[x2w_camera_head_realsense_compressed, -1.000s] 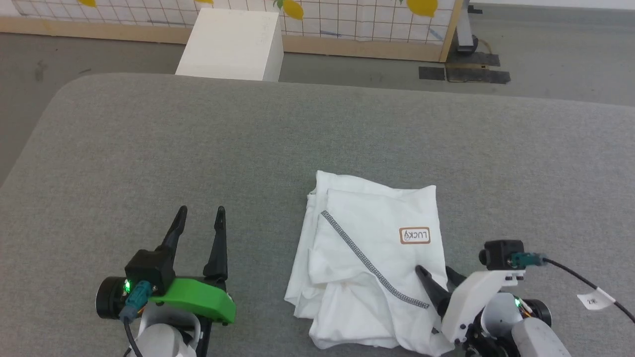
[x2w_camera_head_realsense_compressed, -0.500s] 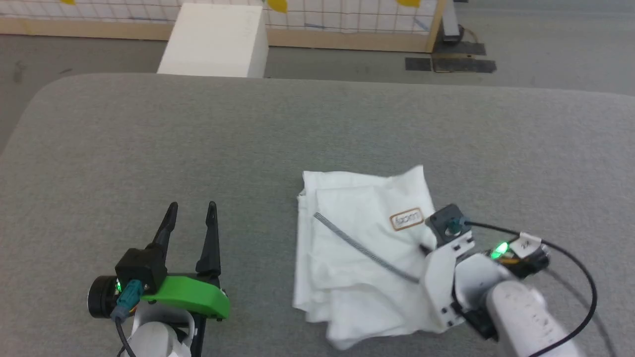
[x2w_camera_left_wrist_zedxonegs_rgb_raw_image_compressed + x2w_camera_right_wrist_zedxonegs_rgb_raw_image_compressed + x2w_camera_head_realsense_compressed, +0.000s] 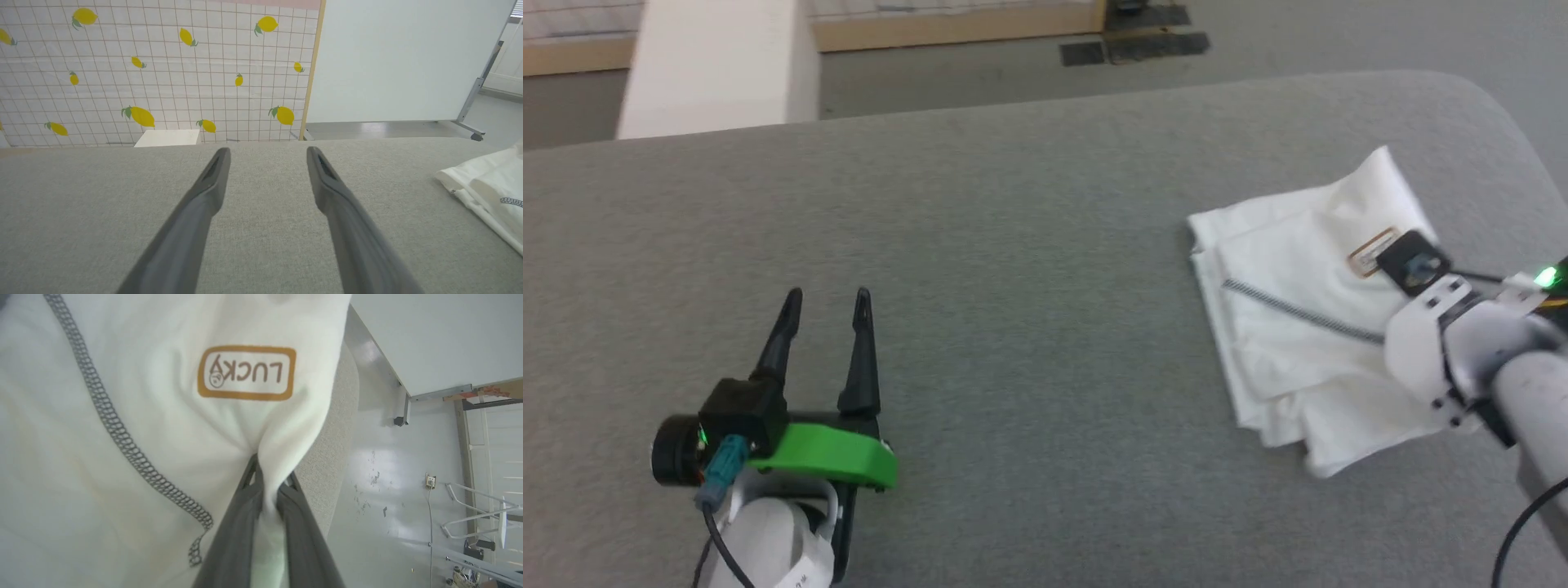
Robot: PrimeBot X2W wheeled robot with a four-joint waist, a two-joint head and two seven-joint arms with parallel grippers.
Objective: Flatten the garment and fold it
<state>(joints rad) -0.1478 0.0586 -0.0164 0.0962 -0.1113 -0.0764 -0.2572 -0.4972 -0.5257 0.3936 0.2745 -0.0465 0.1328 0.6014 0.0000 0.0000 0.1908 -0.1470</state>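
The folded shirt (image 3: 1298, 327) lies at the right of the head view on the grey table (image 3: 1013, 245), the right claw (image 3: 269, 473) pinching a fold below its logo (image 3: 246, 373), the left claw (image 3: 827, 294) spread and idle; the folding seems done, and the shirt is being moved aside to the right.

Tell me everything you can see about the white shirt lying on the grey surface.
The shirt is white, thin-looking fabric, folded in stacked layers rather than spread flat. It lies near the right end of the grey padded surface. A grey zigzag seam runs diagonally across it, and a small brown-bordered logo reading LUCKY appears upside down in the right wrist view. The right gripper is shut on a pinched fold beside the logo.
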